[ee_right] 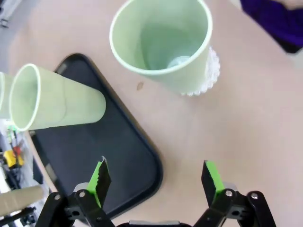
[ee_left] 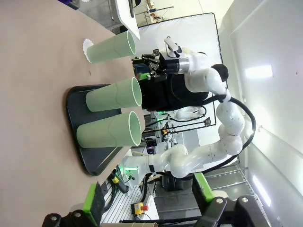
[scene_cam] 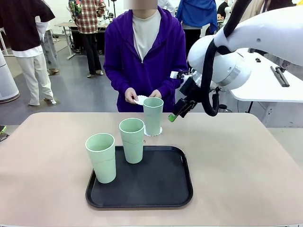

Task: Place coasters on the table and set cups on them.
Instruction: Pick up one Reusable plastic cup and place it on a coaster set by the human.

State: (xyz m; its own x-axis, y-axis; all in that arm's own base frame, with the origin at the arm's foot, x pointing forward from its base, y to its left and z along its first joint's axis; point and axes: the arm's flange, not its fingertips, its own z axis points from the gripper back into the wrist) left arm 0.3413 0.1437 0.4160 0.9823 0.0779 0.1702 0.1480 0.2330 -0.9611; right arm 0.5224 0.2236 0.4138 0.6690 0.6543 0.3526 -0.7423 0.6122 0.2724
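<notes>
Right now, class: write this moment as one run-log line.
placed: cup on coaster | tray: two cups | right gripper: open, near placed cup | left gripper: open | person's hand: holds another coaster

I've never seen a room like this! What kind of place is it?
Probably a robot lab or workshop: a white robot arm reaches over the table of cups, and people stand among other work tables behind.
</notes>
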